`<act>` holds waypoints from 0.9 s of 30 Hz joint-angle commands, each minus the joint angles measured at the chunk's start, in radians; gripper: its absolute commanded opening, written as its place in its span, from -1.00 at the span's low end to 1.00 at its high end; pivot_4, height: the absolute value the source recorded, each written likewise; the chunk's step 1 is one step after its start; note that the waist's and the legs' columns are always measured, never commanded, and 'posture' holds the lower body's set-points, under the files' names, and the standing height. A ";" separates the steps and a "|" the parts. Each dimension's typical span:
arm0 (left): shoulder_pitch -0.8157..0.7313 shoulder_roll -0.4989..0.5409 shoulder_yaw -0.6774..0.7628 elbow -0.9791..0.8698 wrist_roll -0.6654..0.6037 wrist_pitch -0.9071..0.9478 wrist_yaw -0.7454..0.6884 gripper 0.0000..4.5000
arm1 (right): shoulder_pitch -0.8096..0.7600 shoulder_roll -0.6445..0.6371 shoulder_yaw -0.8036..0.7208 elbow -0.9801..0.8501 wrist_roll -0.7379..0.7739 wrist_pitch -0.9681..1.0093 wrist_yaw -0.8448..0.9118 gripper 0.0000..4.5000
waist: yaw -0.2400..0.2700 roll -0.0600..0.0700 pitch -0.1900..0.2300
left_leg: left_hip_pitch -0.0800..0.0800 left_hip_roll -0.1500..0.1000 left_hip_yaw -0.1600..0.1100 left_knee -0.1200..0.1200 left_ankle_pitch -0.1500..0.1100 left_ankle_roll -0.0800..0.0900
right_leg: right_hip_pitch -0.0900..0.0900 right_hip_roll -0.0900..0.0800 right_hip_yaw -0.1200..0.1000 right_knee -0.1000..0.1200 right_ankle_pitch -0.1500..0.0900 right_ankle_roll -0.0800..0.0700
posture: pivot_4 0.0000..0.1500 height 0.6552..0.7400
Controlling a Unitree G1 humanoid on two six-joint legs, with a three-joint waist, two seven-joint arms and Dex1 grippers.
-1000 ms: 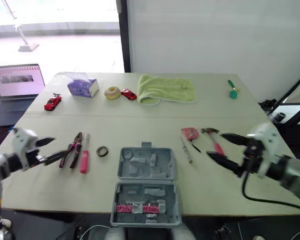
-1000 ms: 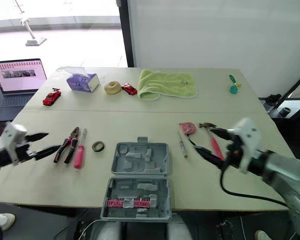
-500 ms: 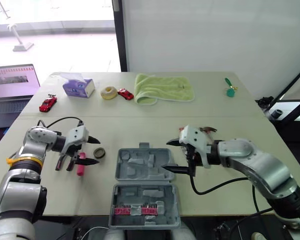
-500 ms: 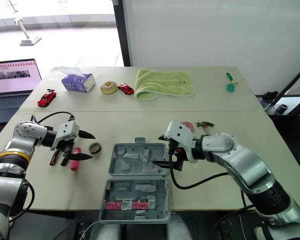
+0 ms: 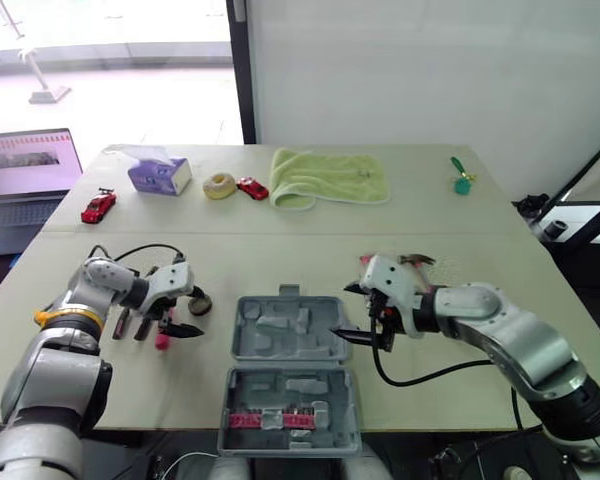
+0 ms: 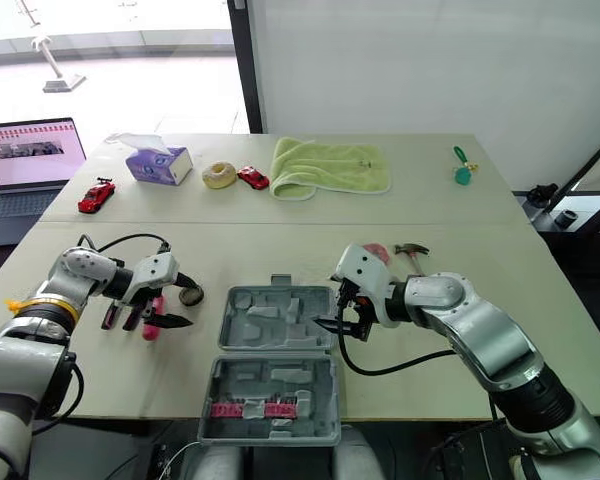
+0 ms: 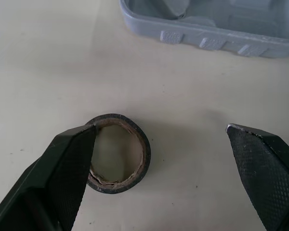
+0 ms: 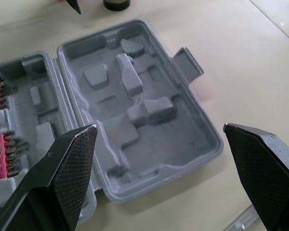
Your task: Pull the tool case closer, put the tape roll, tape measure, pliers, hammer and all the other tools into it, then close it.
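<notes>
Left gripper [image 7: 160,129], wide open and empty, hovers at the tape roll [image 7: 143,153], which looks light and stiff, best pinched across its rim; right gripper [image 8: 160,127] gapes empty above the case [image 8: 116,129].

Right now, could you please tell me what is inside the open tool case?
The tool case has bare moulded recesses in its far half, and its near half holds a row of pink bits. No loose tool lies in it. Anything beneath the bits is covered.
</notes>
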 commanded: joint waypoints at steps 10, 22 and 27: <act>-0.027 -0.013 0.014 0.019 0.023 0.027 0.053 -0.96 | -0.016 0.020 -0.038 -0.049 -0.004 0.012 -0.036 1.00 | 0.006 0.000 0.000 | 0.000 0.000 0.000 0.000 0.000 0.000 | 0.000 0.000 0.000 0.000 0.000 0.000 | 1.00 1.00; -0.164 -0.055 0.012 -0.087 -0.114 0.084 -0.199 -0.96 | -0.005 0.051 -0.030 -0.051 -0.019 0.008 -0.069 1.00 | 0.006 0.000 0.000 | -0.001 0.000 0.000 0.000 0.000 0.000 | 0.000 0.000 0.000 0.000 0.000 0.000 | 1.00 1.00; -0.184 -0.090 -0.174 -0.145 -0.154 0.091 -0.199 -0.96 | -0.003 0.076 -0.018 -0.059 -0.026 0.014 -0.081 1.00 | 0.001 0.000 0.000 | 0.000 0.000 -0.001 0.000 0.000 0.000 | 0.000 0.000 0.000 0.000 0.000 0.000 | 1.00 1.00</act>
